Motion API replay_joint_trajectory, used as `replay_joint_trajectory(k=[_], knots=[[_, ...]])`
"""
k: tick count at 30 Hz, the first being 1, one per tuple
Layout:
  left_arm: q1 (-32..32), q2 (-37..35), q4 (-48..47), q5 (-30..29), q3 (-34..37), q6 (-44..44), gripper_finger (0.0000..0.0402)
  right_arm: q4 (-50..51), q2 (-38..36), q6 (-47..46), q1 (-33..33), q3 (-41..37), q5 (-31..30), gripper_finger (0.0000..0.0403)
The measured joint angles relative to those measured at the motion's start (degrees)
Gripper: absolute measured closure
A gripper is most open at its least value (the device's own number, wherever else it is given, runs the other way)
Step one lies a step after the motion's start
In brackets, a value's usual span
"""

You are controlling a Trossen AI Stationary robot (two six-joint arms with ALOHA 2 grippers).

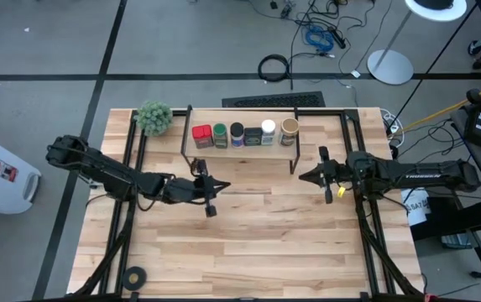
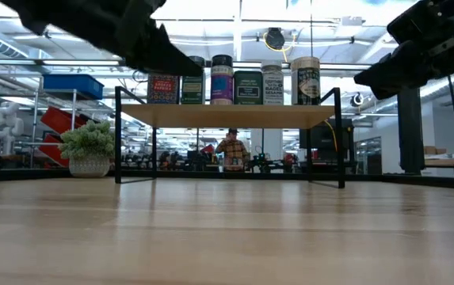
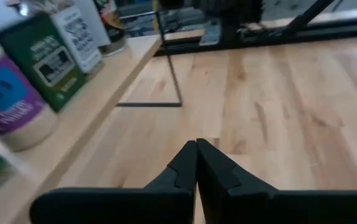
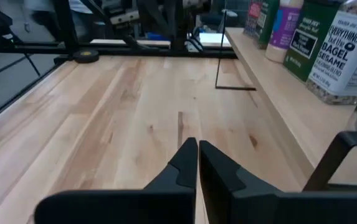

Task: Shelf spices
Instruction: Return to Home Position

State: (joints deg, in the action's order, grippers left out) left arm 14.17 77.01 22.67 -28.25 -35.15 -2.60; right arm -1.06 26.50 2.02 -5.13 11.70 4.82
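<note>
Several spices stand in a row on the shelf [image 1: 240, 149]: a red tin [image 1: 201, 134], a green-lidded jar [image 1: 220, 135], a dark-lidded jar [image 1: 237, 134], a dark square tin [image 1: 253, 137], a white-lidded jar [image 1: 268, 131] and a tan cylinder [image 1: 289, 131]. The low view shows them upright on the light top board [image 2: 227, 115]. My left gripper [image 1: 223, 186] is shut and empty over the bare table, near the shelf's front left. My right gripper [image 1: 301, 177] is shut and empty just right of the shelf's right legs.
A fuzzy green plant ball [image 1: 154, 117] sits at the shelf's left end. A black tape roll [image 1: 135, 277] lies near the front left corner. Black frame rails [image 1: 131, 168] run along both table sides. Bare tabletop [image 1: 257, 243] spreads in front of the shelf.
</note>
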Motion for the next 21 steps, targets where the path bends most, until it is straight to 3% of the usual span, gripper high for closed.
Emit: replay_joint_trajectory(k=[5, 14, 21], knots=[[-2.5, 0.0, 9.6, 7.7, 5.5, 0.2, 0.039, -1.4, 0.0, 1.7, 0.0, 0.0, 0.0, 0.0402], [-6.9, 0.0, 15.1, 16.2, 10.0, -0.4, 0.0389, -0.8, 0.0, 1.9, 0.0, 0.0, 2.8, 0.0403], [-9.8, 0.0, 24.6, 21.2, 17.5, 0.7, 0.0389, -0.6, 0.3, 1.7, 0.0, -0.3, 3.0, 0.0403]])
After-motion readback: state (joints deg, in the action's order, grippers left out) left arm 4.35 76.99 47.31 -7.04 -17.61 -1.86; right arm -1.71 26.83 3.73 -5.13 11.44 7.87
